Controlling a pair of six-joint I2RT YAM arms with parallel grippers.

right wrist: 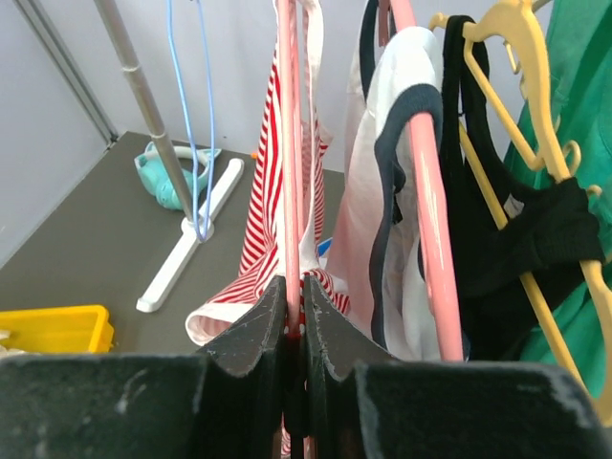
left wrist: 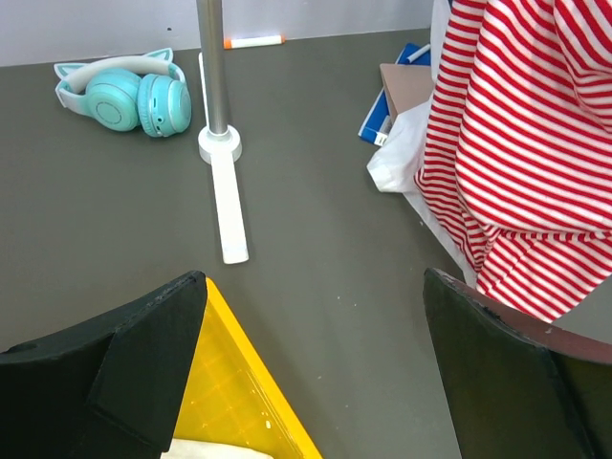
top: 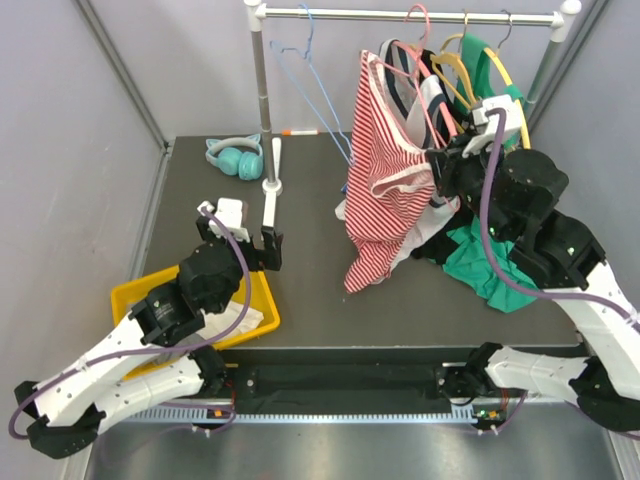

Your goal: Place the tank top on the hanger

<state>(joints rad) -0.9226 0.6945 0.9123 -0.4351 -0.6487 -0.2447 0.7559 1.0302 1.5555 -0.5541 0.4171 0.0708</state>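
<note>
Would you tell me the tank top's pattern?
The tank top has thin red and white stripes, clearest in left wrist view.

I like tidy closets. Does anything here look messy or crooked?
Yes. The red-and-white striped tank top hangs bunched and lopsided on the thin pink hanger, which the right gripper pinches, and its lower end sags toward the table. Beside it, green fabric lies rumpled on the table.

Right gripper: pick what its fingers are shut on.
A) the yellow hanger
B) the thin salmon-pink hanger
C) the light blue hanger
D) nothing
B: in the right wrist view the right gripper pinches the thin pink rod of the hanger, the tank top hanging right behind it.
</note>
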